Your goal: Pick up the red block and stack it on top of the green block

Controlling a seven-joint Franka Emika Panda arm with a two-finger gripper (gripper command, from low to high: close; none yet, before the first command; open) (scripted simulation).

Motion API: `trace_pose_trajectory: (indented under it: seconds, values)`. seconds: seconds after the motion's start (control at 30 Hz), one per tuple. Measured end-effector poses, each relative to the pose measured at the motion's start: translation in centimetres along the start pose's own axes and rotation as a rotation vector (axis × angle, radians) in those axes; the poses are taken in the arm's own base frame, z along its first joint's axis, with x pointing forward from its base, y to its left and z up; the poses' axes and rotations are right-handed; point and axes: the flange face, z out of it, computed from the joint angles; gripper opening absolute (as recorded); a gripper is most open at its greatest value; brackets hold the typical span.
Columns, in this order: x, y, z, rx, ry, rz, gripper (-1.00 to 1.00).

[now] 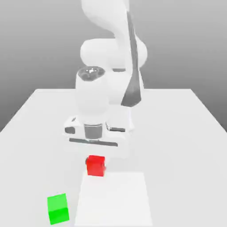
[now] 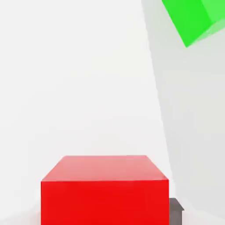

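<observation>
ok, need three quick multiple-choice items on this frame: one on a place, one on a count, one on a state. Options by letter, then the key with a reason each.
1. Where does the green block sit relative to the red block in the exterior view?
A. Nearer the camera, toward the exterior view's left
B. Behind it, next to the arm's base
C. On top of it

2. How many blocks are on the table?
A. One
B. Two
C. Four

3. What is the state of the gripper?
A. Wide open, high above the table
B. Shut on the green block
C. Shut on the red block

Key:
1 A: the green block lies lower and further left in the exterior view, apart from the red one.
2 B: one red and one green.
3 C: the hand sits low right over the red block, which fills the hand view's foreground between the fingers.
</observation>
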Motion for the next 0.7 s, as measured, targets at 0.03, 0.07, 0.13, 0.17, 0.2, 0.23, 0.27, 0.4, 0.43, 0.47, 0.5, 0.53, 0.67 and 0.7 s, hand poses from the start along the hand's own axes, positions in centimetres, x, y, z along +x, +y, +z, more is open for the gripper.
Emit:
trace_pose_trajectory:
  seconds: [0.03,0.07,0.13,0.17,0.2,0.23,0.27,0.4,0.43,0.47,0.5,0.53,0.67,0.7]
  values:
    - [0.7,-0.3,-0.4,0.001,-0.002,0.002,-1.00]
    - [1.6,-0.8,-0.8,0.003,-0.004,0.006,-1.00]
    - [3.9,-1.5,-1.4,0.007,-0.008,0.018,-1.00]
    - [5.0,-1.9,-1.7,0.008,-0.010,0.022,-1.00]
    - [6.2,-2.4,-2.0,0.008,-0.010,0.026,-1.00]
    - [7.3,-2.8,-2.3,0.009,-0.011,0.028,-1.00]
    - [8.5,-3.1,-2.6,0.008,-0.011,0.031,-1.00]
    - [13.3,-4.2,-3.8,0.003,-0.004,0.041,-1.00]
    - [14.0,-4.5,-3.5,0.002,-0.002,0.040,-1.00]
    - [14.4,-4.6,-2.7,0.001,-0.001,0.039,-1.00]
    - [14.6,-4.7,-1.6,0.001,0.000,0.038,-1.00]
    - [14.7,-4.8,-0.4,0.000,0.000,0.038,-1.00]
    - [14.7,-4.7,1.9,0.000,0.000,0.038,1.00]
    - [14.7,-4.7,1.9,0.000,0.000,0.038,1.00]
